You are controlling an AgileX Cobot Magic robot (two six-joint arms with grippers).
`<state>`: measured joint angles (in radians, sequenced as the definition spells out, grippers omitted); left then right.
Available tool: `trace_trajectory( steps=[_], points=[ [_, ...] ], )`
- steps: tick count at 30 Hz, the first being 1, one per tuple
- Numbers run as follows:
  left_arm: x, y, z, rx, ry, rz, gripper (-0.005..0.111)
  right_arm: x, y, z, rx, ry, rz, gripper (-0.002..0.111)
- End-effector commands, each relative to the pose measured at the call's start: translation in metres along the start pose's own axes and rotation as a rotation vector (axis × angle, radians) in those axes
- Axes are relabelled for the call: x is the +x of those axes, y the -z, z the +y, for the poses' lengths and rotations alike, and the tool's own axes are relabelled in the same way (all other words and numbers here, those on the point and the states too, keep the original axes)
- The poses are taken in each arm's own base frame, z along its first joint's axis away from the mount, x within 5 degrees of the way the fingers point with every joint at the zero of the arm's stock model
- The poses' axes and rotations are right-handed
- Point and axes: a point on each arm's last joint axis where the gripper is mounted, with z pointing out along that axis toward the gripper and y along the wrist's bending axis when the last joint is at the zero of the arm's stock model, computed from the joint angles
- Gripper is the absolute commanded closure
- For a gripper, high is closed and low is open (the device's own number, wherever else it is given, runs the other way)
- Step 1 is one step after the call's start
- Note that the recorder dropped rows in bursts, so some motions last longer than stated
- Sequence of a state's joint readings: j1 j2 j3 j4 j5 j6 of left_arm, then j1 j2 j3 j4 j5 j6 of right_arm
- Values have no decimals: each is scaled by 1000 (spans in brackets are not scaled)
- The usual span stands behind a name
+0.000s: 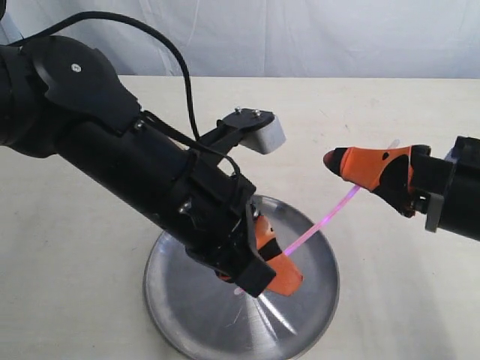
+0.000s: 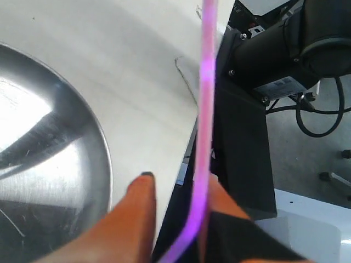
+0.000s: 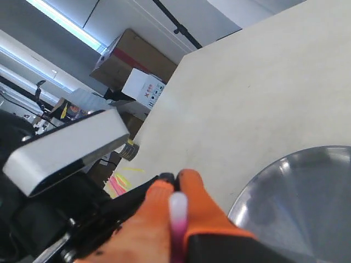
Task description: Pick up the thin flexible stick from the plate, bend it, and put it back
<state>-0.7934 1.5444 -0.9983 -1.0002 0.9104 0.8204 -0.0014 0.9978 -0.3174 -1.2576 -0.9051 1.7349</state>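
The thin flexible stick is clear of the plate, strung between the two hands; its lower part runs through the left hand, which hangs just above the plate, and its upper end pokes out behind the right hand, which is off beyond the plate's rim over the worktop. The right hand is pressed together on the stick, whose whitish tip shows between its fingers in the right wrist view; that grip looks sound. The left hand is less sure; in its own wrist view the stick lies along the inner face of one finger while the other fingertip stands a little apart from it, so I cannot tell whether the stick is truly pinched further in.

The step in hand, as I judge it, is the bend; the span between the hands is close to straight, with only a slight kink right at the left hand. To do it well, make certain of the left hand's pinch first, else the rod will likely slide through rather than bow; then bring the hands toward one another along the stick's own line, turning the wrists a little so the middle bows away from both hands; go slowly, since so thin a rod may spring out of a hold near its end; work above the plate, so a dropped stick lands in it.
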Motion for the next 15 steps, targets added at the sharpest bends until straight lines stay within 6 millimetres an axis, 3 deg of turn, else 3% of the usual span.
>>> trace_trajectory(
  steps=[1, 15],
  points=[
    [-1, -1, 0, -12, -31, -17, 106, -2, 0, 2, -10, 25, 1, 108],
    [-25, 24, -15, -79, -203, -265, 106, 1, 0, -4, 56, 63, 34, 108]
  ],
)
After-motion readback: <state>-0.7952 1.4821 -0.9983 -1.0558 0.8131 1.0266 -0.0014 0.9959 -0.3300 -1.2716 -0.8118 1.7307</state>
